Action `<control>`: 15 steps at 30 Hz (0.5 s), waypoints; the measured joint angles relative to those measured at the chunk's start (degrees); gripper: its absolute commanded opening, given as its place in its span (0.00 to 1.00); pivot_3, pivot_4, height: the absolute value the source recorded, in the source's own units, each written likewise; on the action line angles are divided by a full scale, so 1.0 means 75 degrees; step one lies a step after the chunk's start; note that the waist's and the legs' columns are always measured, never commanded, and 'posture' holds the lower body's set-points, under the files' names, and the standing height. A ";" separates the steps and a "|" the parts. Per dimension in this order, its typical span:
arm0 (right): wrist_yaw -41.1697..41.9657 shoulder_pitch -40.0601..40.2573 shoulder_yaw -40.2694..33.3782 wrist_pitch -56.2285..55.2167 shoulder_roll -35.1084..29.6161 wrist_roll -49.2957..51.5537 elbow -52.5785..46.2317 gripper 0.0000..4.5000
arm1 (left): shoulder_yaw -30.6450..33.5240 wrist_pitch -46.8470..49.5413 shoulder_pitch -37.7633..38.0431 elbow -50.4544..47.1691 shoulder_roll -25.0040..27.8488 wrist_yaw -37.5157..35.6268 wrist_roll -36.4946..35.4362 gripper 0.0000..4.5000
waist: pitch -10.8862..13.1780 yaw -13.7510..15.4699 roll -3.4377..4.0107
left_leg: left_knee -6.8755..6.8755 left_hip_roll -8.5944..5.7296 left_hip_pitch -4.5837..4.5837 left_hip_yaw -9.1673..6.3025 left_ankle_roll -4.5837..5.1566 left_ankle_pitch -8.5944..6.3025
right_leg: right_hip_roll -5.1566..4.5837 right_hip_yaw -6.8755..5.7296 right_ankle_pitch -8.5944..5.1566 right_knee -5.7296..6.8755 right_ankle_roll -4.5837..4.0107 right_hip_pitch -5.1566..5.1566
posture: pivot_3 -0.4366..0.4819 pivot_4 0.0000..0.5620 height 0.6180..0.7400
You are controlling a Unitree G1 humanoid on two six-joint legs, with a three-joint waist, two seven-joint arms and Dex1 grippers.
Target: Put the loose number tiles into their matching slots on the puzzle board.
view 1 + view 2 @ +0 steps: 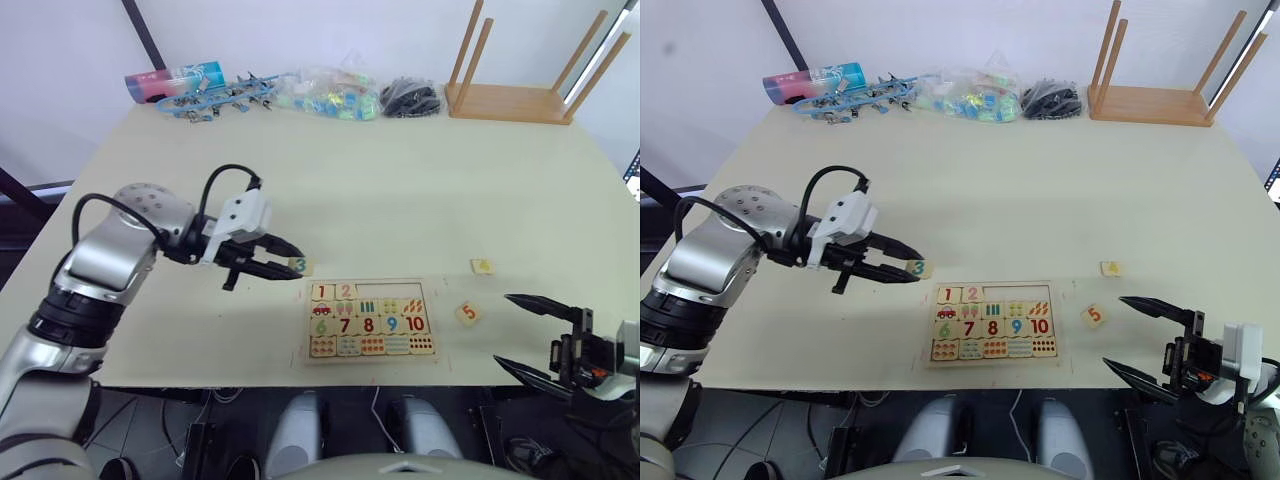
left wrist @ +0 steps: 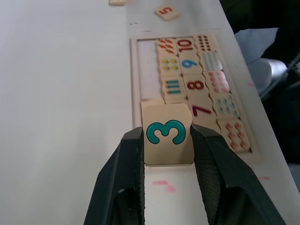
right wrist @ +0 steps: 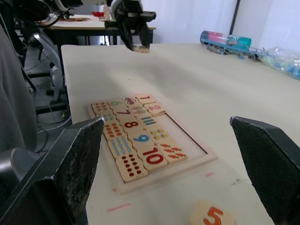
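Observation:
The puzzle board [image 2: 133,70] lies near the table's front edge, with tiles 1 [image 1: 322,292] and 2 [image 1: 345,291] seated in its top row. The other slots [image 1: 392,291] in that row are bare. My left gripper [image 1: 290,263] is shut on the tile with a teal 3 [image 2: 165,132] and holds it well above the table, by the board's far-left corner. The loose tile 5 [image 1: 467,313] lies right of the board. Another tile [image 1: 482,266] with a yellow mark lies farther back. My right gripper [image 1: 503,330] stands open at the front right, holding nothing.
A wooden stand with upright dowels [image 1: 505,100] is at the back right. Along the back edge lie a coloured tube [image 1: 175,80], blue clips [image 1: 220,100], a clear bag of coloured pieces [image 1: 330,95] and a black bundle [image 1: 410,97].

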 measured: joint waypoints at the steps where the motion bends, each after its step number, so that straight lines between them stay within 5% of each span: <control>1: 0.0002 -0.0021 0.0011 0.0012 0.0000 0.0000 0.0000 1.00 | -0.0021 0.0228 -0.0029 -0.0154 -0.0105 0.0145 0.0009 0.21 | 0.0000 -0.0005 -0.0001 | 0.0002 0.0000 0.0000 0.0000 0.0000 0.0000 | 0.0001 0.0003 0.0000 0.0003 0.0000 0.0000 | 0.48 0.27 0.98; 6: 0.0058 -0.0082 0.0017 0.0040 0.0003 -0.0003 0.0068 1.00 | -0.0692 0.1585 -0.0308 -0.1041 -0.0435 0.0672 0.0304 0.21 | 0.0001 -0.0015 -0.0001 | 0.0005 0.0000 0.0004 0.0000 0.0000 0.0000 | 0.0007 0.0010 -0.0001 0.0018 0.0000 -0.0002 | 0.48 0.27 0.98; 15: -0.0098 -0.0145 0.0074 0.0086 0.0018 -0.0150 0.0143 1.00 | -0.1849 0.2156 -0.0939 -0.1020 -0.1336 0.1194 0.1264 0.21 | 0.0001 -0.0009 -0.0003 | 0.0011 -0.0004 0.0003 -0.0002 0.0000 0.0000 | 0.0011 0.0019 -0.0002 0.0024 0.0000 -0.0003 | 0.48 0.27 0.98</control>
